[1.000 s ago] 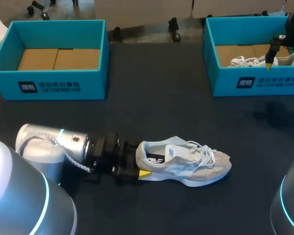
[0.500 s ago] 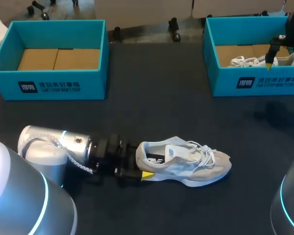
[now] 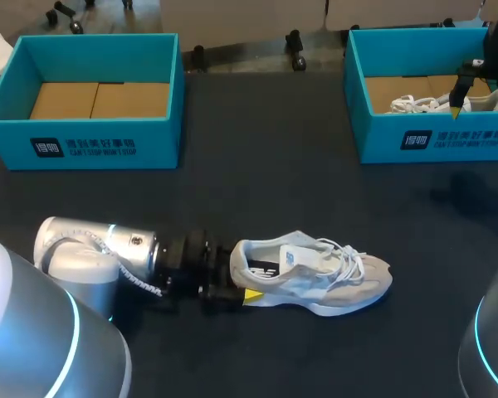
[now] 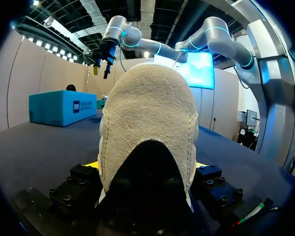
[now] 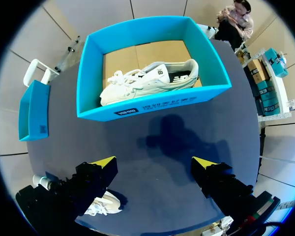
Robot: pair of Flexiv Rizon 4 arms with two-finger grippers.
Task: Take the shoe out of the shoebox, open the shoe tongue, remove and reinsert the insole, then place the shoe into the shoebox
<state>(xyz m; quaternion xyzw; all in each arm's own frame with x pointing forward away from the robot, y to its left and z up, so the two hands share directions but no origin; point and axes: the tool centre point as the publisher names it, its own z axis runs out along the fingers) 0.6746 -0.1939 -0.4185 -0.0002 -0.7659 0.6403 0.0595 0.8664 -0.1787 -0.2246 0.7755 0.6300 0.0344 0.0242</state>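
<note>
the shoe [image 3: 315,278] is out; i think opening the tongue [image 3: 297,259] is next. left gripper [image 4: 145,167] is at its heel [image 3: 239,264], grip i cannot tell. right gripper [image 5: 155,164], wide, well apart from the shoe, should reach the tongue.

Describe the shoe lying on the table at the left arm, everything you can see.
The shoe is a low, pale grey-white sneaker with suede-like toe and heel, loose white laces, a white tongue with a blue label and a dark inside. It stands on its sole on the dark table, outside both boxes, toe pointing toward my right side. Its heel sits at the left tool; whether it is clamped cannot be told.
</note>
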